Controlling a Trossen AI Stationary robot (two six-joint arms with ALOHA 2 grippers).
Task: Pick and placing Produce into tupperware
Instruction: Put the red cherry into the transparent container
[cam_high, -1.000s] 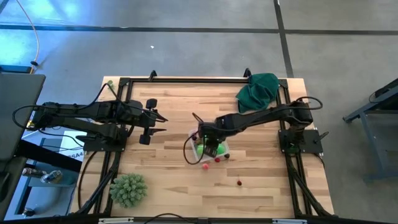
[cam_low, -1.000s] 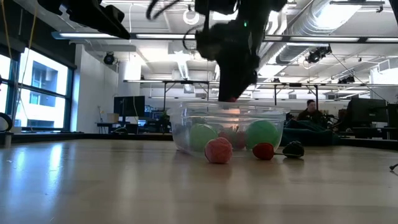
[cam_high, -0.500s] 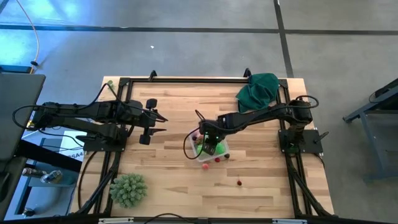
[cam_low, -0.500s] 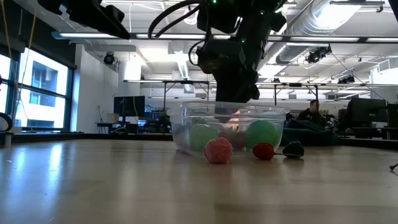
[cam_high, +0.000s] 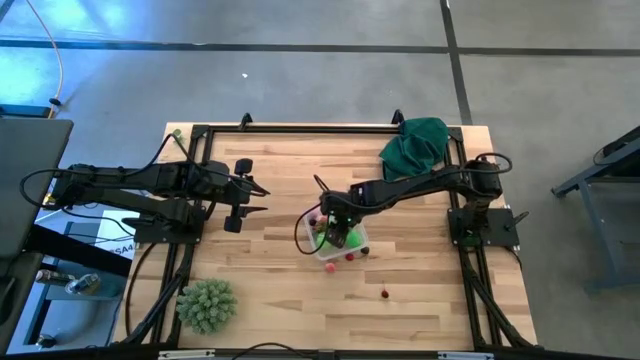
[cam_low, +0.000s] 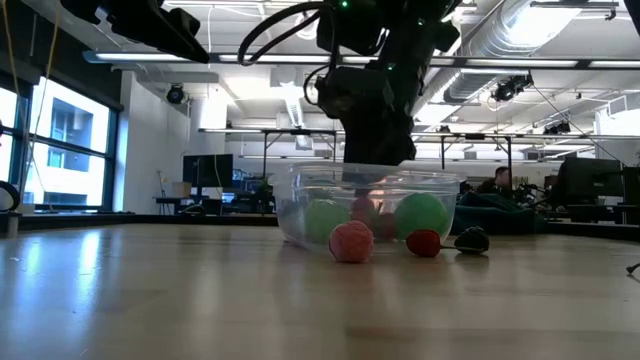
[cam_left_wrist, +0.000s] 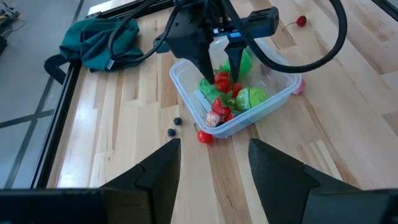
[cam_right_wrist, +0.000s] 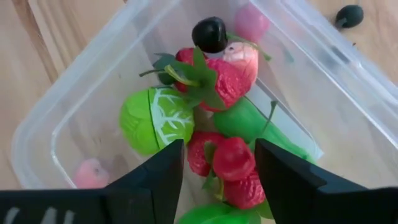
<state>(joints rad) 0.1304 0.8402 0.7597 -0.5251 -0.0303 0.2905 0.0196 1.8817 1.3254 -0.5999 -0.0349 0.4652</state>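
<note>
A: Where is the right gripper (cam_high: 337, 232)?

B: Over the clear tupperware (cam_high: 322, 252) near the middle of the wooden table (cam_high: 420, 300), fingers pointing down into it. Its fingers (cam_right_wrist: 158, 180) stand apart with nothing between them; a red strawberry (cam_right_wrist: 231, 158) lies just below the gap.

A: What sits in the box?

B: A heap of toy produce (cam_left_wrist: 227, 96): strawberries, a green lettuce-like half (cam_right_wrist: 152, 118), a dark berry (cam_right_wrist: 209, 34) on top, and a green pepper-like piece (cam_right_wrist: 249, 124).

A: Anything outside it?

B: Yes. In the low view a pink fuzzy ball (cam_low: 351, 241), a small red piece (cam_low: 423, 242) and a dark one (cam_low: 472, 239) rest on the table just beside the box wall. A cherry (cam_high: 384, 294) lies well apart, toward the front edge.

A: And the left gripper (cam_high: 243, 195)?

B: It hovers off to the left side of the table, fingers parted and holding nothing. A spiky pale-green ball (cam_high: 207, 304) sits at the front left corner, a dark green cloth (cam_high: 413, 145) at the back right.
</note>
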